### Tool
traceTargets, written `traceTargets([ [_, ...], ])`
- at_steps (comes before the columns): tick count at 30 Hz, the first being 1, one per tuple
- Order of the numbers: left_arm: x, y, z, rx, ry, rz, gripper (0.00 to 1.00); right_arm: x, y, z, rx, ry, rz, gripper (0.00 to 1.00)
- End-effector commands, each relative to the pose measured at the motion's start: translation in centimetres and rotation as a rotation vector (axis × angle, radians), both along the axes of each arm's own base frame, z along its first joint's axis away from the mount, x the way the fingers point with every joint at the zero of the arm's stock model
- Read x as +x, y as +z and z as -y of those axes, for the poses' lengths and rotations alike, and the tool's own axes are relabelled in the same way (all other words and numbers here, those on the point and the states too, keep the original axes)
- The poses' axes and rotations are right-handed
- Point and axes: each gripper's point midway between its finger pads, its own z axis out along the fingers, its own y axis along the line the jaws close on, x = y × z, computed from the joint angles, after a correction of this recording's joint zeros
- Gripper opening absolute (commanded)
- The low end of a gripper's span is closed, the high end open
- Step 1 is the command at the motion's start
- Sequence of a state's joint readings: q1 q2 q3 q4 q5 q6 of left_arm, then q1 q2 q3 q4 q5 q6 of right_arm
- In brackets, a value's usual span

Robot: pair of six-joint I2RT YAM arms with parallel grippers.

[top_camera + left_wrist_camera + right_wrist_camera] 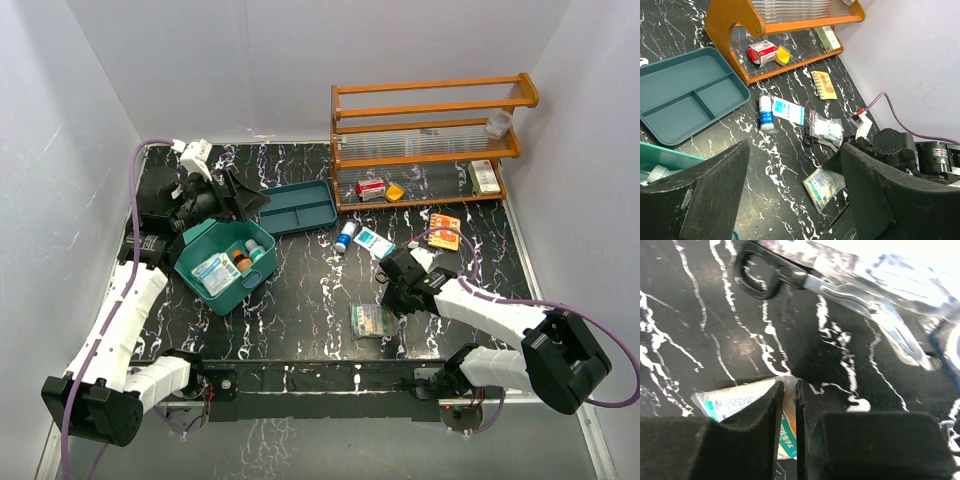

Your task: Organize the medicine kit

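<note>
Medicine kit (200,238) just beside left pincer (245,200)

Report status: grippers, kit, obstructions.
Left gripper open, by kit. Right gripper shut at packet edge, hold unconfirmed. Kit open, part filled. Scissors just past packet, apart.

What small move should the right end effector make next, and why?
Probably lift slightly to test the grip: the right end effector looks pinched on a corner of the flat clear plastic sachet with teal print, which lies on the black marbled table.
</note>
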State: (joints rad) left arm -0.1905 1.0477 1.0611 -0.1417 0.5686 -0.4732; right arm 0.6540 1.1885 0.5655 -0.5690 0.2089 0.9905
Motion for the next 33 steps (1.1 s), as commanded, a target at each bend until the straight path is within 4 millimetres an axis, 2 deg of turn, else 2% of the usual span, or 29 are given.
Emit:
traceTargets([
  [1, 0.1, 1.9, 0.2, -0.021, -0.020, 0.055, 0.72, 3.2, 2.3, -3.5, 0.083, 0.181, 0.142, 0.10],
  [5, 0.2, 1.5, 0.3, -0.028, -0.021, 0.043, 0.72, 6.3, 4.6, -6.4, 0.089, 0.359, 0.253, 0.00],
  [8, 0.3, 1.2, 0.3, -0.029, -0.016, 0.037, 0.72, 8.6, 5.4, -8.4, 0.061, 0.485, 0.291, 0.00],
  [14, 0.4, 0.6, 0.3, -0.025, -0.013, 0.020, 0.72, 12.8, 6.1, -11.8, 0.041, 0.572, 0.330, 0.00],
  [16, 0.4, 0.5, 0.3, -0.022, -0.016, 0.014, 0.72, 14.2, 6.4, -12.2, 0.016, 0.551, 0.326, 0.15],
  [19, 0.3, 0.3, 0.3, -0.019, -0.020, 0.009, 0.73, 15.1, 7.0, -11.4, -0.023, 0.481, 0.327, 0.39],
  [22, 0.2, 0.2, 0.3, -0.013, -0.019, 0.008, 0.73, 15.2, 7.2, -9.4, -0.077, 0.356, 0.325, 0.53],
  [23, 0.2, 0.1, 0.3, -0.011, -0.021, 0.007, 0.73, 15.0, 7.1, -8.7, -0.091, 0.319, 0.321, 0.55],
  [27, 0.0, -0.1, 0.4, -0.015, -0.027, 0.001, 0.73, 12.5, 5.9, -6.8, -0.076, 0.198, 0.245, 0.55],
  [33, 0.0, -0.3, 0.5, -0.018, -0.033, -0.004, 0.73, 9.6, 4.4, -6.8, 0.074, 0.088, 0.193, 0.55],
])
